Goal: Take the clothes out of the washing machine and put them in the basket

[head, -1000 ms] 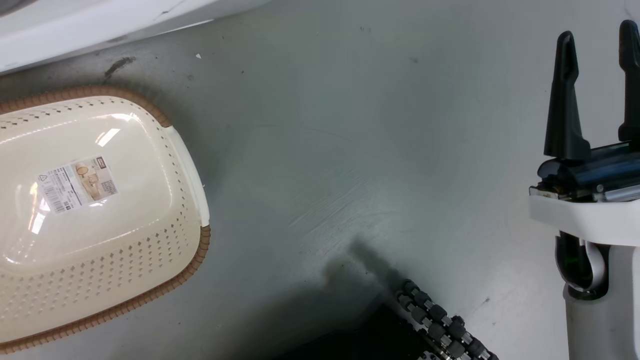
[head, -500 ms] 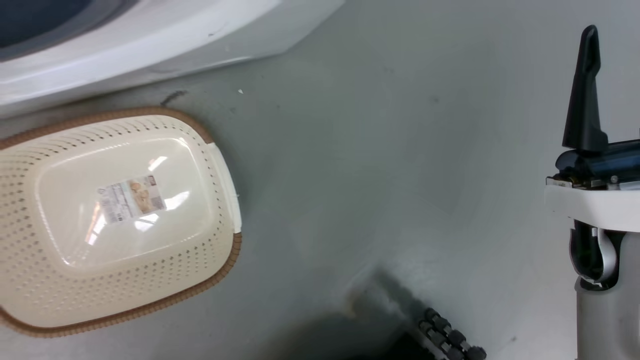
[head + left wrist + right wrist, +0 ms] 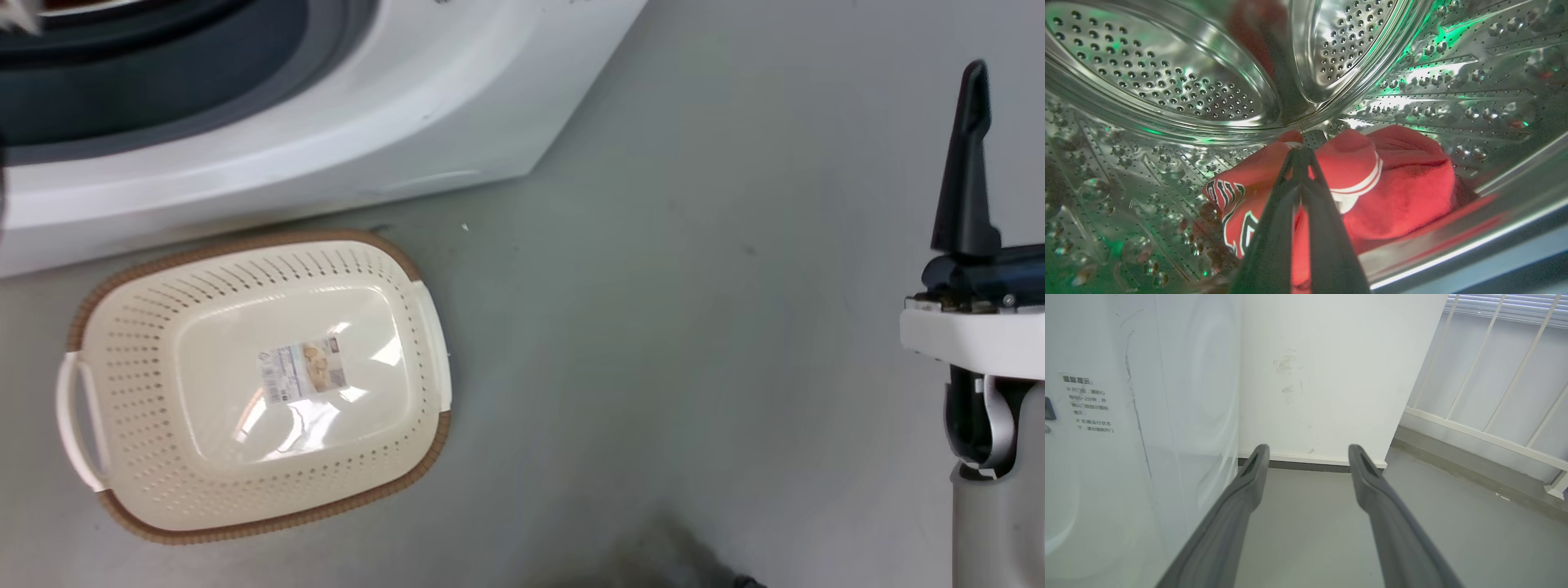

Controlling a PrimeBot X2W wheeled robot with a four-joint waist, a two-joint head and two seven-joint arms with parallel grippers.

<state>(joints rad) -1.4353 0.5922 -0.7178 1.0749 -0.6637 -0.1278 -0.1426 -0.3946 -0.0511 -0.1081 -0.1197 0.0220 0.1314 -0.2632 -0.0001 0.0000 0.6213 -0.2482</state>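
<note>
Red clothes (image 3: pixel 1404 183) lie low in the perforated steel drum (image 3: pixel 1167 81) of the washing machine (image 3: pixel 392 122); a jersey with white stripes and lettering (image 3: pixel 1355 179) sits on top. My left gripper (image 3: pixel 1300 152) is inside the drum, shut, its tips pinched on a raised crest of the red fabric. The cream basket (image 3: pixel 147 327) with a brown rim stands on the floor just in front of the machine, holding nothing but its label. My right gripper (image 3: pixel 1308 451) is open and holds nothing, out to the right of the machine; one of its fingers (image 3: pixel 966 163) shows in the head view.
Grey floor (image 3: pixel 653 327) spreads between the basket and my right arm. Past the right gripper's tips are the machine's white side with a sticker (image 3: pixel 1090 402), a white wall (image 3: pixel 1331 375) and a railing (image 3: pixel 1494 396).
The head camera has swung, so the basket sits lower and further right in the picture and much more of the machine front shows. The right gripper's second finger has left the frame.
</note>
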